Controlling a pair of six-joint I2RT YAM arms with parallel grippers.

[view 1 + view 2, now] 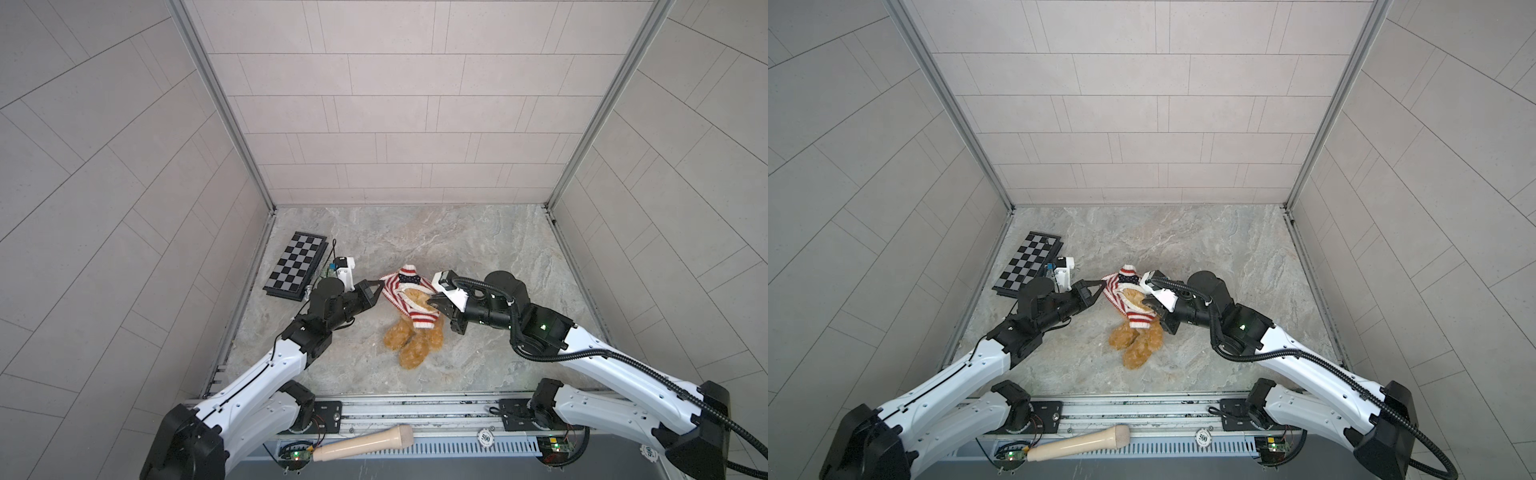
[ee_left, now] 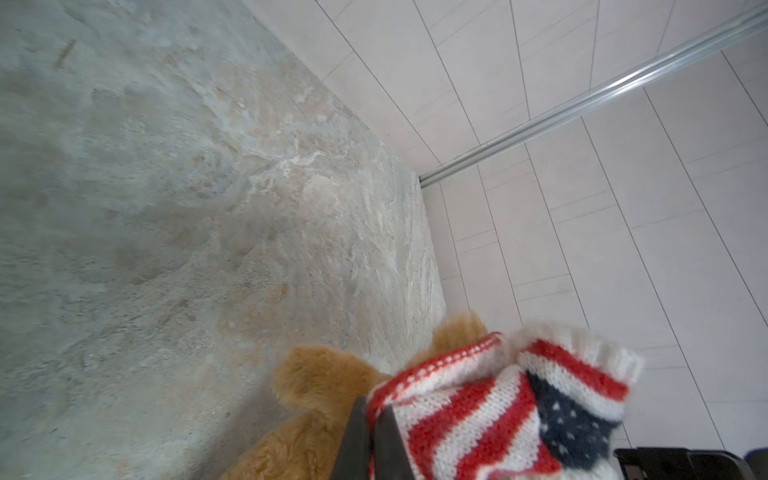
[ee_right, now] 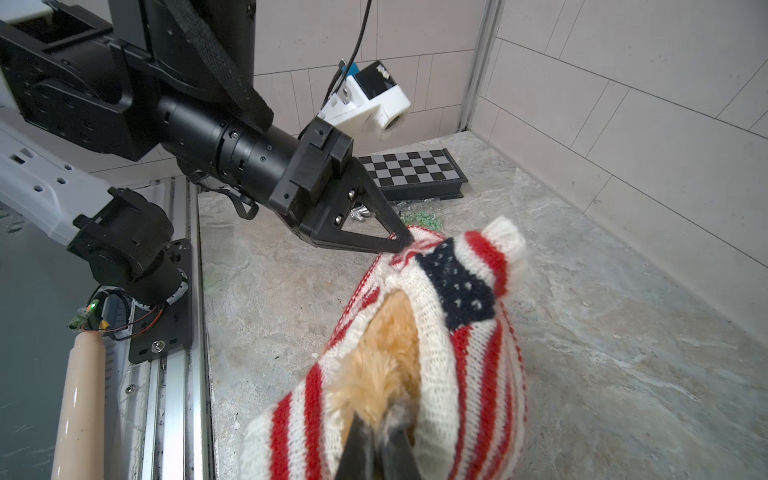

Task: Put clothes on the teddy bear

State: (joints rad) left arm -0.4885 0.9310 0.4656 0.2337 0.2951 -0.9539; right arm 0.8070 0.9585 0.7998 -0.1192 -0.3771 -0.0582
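the teddy bear (image 1: 411, 349) lay between 2 grippers, head inside the sweater (image 1: 399, 291); the left gripper (image 1: 380, 286) pinched the sweater's edge, the right gripper (image 1: 431, 298) clamped bear fur.

The sweater (image 1: 399, 291) hides the teddy bear's (image 1: 409, 345) face.
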